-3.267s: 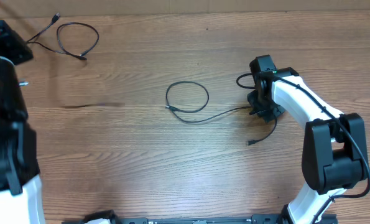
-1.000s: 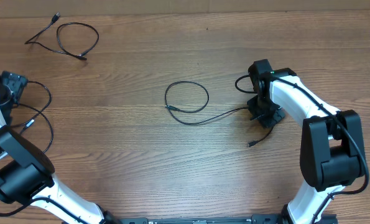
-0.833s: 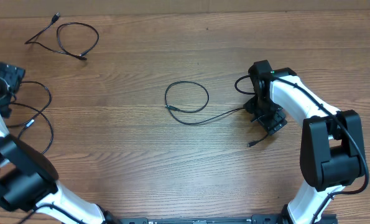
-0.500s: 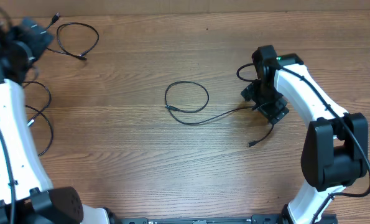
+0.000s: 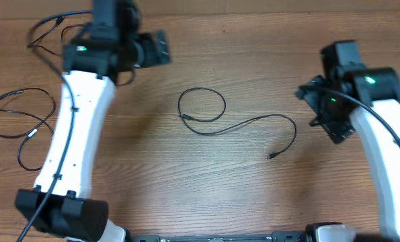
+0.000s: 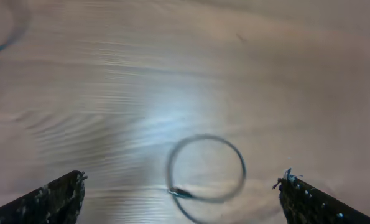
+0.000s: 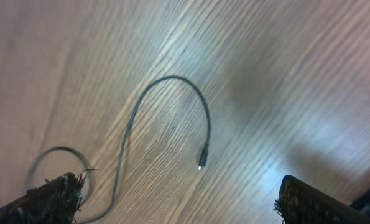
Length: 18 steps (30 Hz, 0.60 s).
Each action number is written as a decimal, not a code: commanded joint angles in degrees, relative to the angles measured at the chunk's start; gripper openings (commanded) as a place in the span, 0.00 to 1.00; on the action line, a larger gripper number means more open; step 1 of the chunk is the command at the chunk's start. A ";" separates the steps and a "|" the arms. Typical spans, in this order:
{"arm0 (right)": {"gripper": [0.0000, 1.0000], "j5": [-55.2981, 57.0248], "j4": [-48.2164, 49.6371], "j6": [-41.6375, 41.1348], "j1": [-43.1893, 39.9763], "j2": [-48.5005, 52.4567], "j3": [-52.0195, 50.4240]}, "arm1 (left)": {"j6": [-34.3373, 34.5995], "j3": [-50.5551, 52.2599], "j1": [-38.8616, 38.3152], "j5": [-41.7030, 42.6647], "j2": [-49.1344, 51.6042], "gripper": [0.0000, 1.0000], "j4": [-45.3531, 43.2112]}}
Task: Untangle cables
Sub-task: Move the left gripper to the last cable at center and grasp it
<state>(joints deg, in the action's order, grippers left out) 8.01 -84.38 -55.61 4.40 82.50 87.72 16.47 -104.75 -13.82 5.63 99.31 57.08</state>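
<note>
Your left claw (image 6: 183,179) is spread wide. Its 2 fingers (image 6: 57,198) sit at the bottom corners of the left wrist view, with nothing between them and nothing touched. It hangs over the desk (image 5: 253,54) near the top of the overhead frame, left of centre. Beneath it, blurred, you can see the round loop of the middle cable (image 5: 236,126).

Your right claw (image 7: 180,183) is just as wide apart and holds nothing. It sits at the right edge of the overhead frame, off the desk surface. In the right wrist view, the middle cable's tail arches across the wood and ends in its plug (image 7: 201,165), apart from the claw.

In the overhead frame the middle cable lies alone at the centre. Its loop leads into a tail that runs right and curves down to the plug, lower right of centre. A 2nd cable (image 5: 29,132) lies in loose loops at the left edge. A 3rd cable (image 5: 42,27) shows in the upper left corner, mostly hidden by the left arm (image 5: 72,128). The middle cable is well apart from the other 2.
</note>
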 commanded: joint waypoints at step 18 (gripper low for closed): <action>1.00 0.94 -4.92 0.22 -2.27 -8.76 1.40 | -37.73 0.02 -21.77 5.57 21.33 1.00 2.10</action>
<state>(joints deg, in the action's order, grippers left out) 8.36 -89.47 -55.48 2.50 74.19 87.81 -16.60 -104.68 -35.07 10.74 117.56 59.18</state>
